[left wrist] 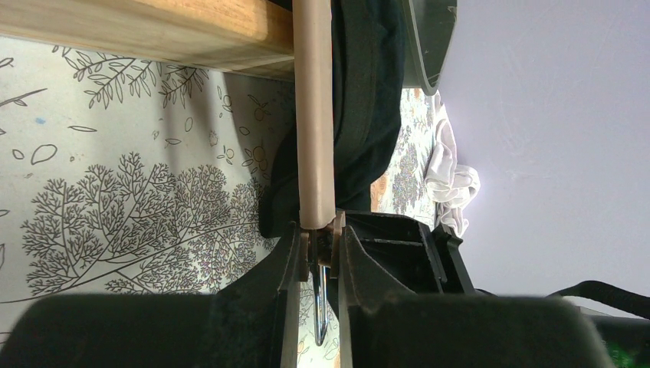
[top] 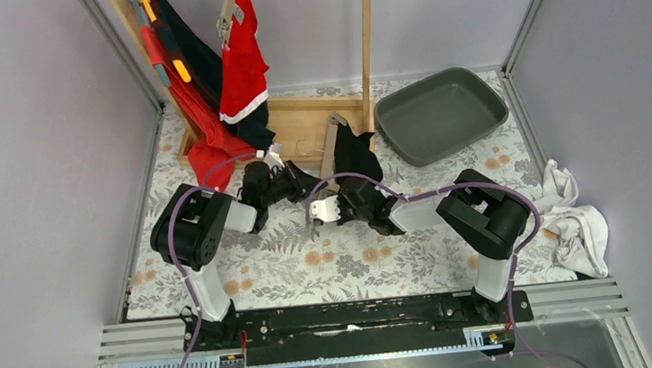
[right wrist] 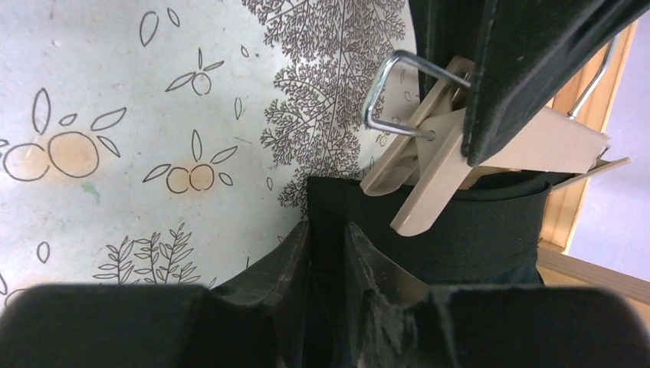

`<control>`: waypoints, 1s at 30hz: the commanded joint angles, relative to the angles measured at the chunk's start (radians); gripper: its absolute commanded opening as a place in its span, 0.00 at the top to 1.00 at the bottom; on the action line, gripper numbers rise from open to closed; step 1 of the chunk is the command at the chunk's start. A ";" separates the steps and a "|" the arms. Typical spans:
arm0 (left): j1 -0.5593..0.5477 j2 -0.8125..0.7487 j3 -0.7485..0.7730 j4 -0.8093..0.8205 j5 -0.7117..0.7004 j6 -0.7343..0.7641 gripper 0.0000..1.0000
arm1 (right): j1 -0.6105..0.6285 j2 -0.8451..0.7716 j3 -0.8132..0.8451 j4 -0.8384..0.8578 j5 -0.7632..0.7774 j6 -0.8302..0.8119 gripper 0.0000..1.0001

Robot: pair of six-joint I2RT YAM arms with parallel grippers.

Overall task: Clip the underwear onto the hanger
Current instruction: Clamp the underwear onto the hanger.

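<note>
A beige hanger [left wrist: 314,115] lies with its bar running away from my left gripper [left wrist: 322,234], which is shut on the hanger's clip [right wrist: 429,169] at the bar's near end. In the right wrist view one left finger [right wrist: 529,61] presses the clip's handles, and the clip's two tips stand apart just over the waistband. The black underwear [right wrist: 475,230] lies under and beside the bar. My right gripper [right wrist: 328,230] is closing on the waistband's edge, close below the clip. From above, both grippers [top: 309,190] [top: 347,202] meet at mid-table by the underwear [top: 357,154].
A wooden rack base [top: 299,123] with an upright post [top: 369,44] stands right behind the hanger. Red and dark garments [top: 239,66] hang at the back left. A grey tub [top: 442,114] sits at the back right. White cloths [top: 574,223] lie at the right edge.
</note>
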 commanded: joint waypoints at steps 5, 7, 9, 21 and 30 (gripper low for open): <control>0.005 -0.008 0.010 0.023 0.018 0.014 1.00 | 0.006 -0.034 -0.047 0.121 0.043 -0.014 0.90; 0.006 -0.010 0.012 0.023 0.019 0.012 1.00 | 0.007 -0.073 -0.056 0.105 0.015 0.024 0.96; 0.005 -0.015 0.012 0.020 0.018 0.012 1.00 | 0.007 -0.119 -0.063 0.078 -0.031 0.063 1.00; 0.030 -0.087 -0.025 0.057 0.041 -0.016 1.00 | -0.009 -0.277 -0.140 0.072 -0.085 0.170 1.00; 0.046 -0.105 -0.037 0.088 0.074 -0.055 1.00 | -0.011 -0.325 -0.168 0.076 -0.087 0.177 1.00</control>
